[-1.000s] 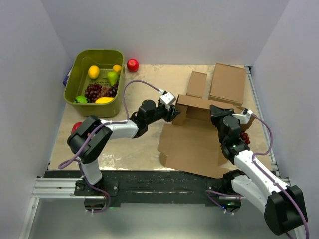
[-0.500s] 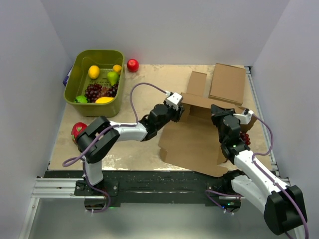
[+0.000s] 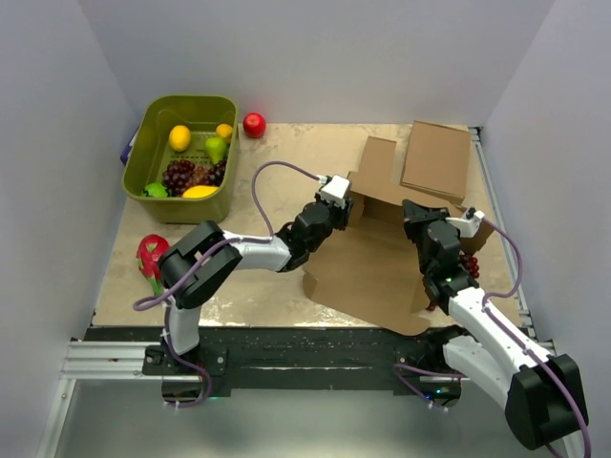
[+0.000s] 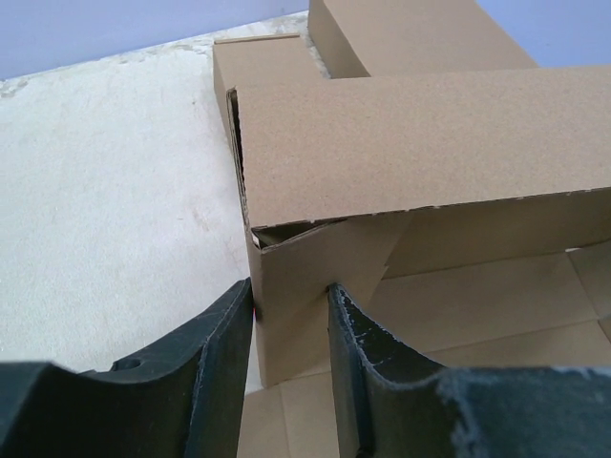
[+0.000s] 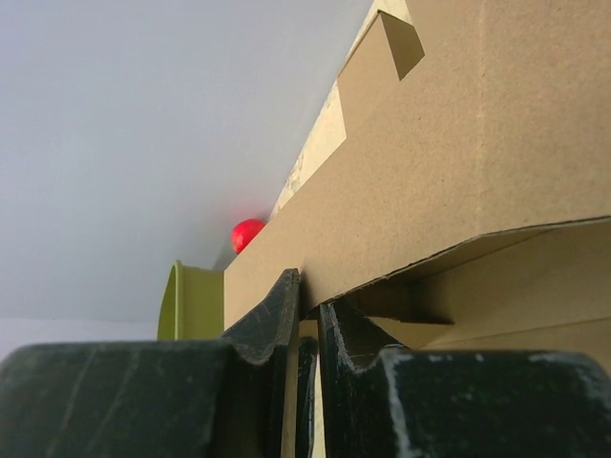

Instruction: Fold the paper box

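The paper box (image 3: 368, 272) is a brown die-cut sheet lying right of the middle, its back wall raised. My left gripper (image 3: 342, 212) is at the wall's left corner. In the left wrist view, the left gripper (image 4: 291, 296) is shut on the upright corner flap of the paper box (image 4: 420, 143), and both fingers (image 4: 224, 363) touch the cardboard. My right gripper (image 3: 418, 218) is at the wall's right part. Seen from the right wrist, the right gripper (image 5: 308, 296) pinches the thin edge of the paper box (image 5: 477, 143).
A green bin (image 3: 186, 98) of fruit stands at the back left, with a red apple (image 3: 254, 124) beside it. A small narrow box (image 3: 377, 160) and a flat box (image 3: 437, 157) lie behind the sheet. A red fruit (image 3: 150, 256) lies at the left, and grapes (image 3: 468, 265) by the right arm.
My left gripper has moved right to the box's left corner and its jaws have narrowed onto the flap. The right gripper has stayed on the wall.
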Available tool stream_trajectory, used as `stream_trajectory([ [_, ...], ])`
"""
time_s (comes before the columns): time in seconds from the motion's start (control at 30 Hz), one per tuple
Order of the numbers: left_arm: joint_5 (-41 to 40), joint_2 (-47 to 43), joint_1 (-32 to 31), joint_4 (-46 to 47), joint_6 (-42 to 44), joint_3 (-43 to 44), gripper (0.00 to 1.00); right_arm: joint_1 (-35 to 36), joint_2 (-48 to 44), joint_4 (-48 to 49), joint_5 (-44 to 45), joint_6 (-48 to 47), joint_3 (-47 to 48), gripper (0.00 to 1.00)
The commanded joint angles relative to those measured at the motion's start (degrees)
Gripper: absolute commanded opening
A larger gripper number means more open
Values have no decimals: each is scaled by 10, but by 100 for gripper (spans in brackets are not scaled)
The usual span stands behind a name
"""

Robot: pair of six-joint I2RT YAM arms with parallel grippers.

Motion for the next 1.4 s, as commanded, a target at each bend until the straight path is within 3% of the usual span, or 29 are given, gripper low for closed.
stream_trajectory([
  [0.0, -89, 16, -2, 23, 6, 2, 8, 8, 0, -34, -30, -19, -4, 11],
  [0.1, -64, -1, -2, 72, 14, -37, 8, 8, 3, -31, -39, -18, -1, 11],
  [0.2, 5, -24, -1, 129, 33, -83, 20, 8, 11, -29, -51, -20, -1, 11],
  [0.3, 64, -41, 14, 160, 43, -114, 40, 8, 17, -26, -57, -20, -2, 11],
  [0.5, 169, -58, 56, 183, 33, -149, 57, 8, 13, -22, -67, -22, 0, 11],
  [0.8, 298, -64, 110, 184, 36, -157, 71, 8, 11, -19, -90, -29, 4, 11],
  [0.93, 318, -46, 110, 168, 45, -131, 70, 8, 14, -18, -95, -30, 8, 11],
  [1.07, 310, -19, 111, 154, 50, -110, 58, 8, 17, -18, -93, -35, 12, 11],
  [1.37, 203, -4, 76, 126, 35, -77, 57, 8, 44, -2, -110, -25, 12, 10],
])
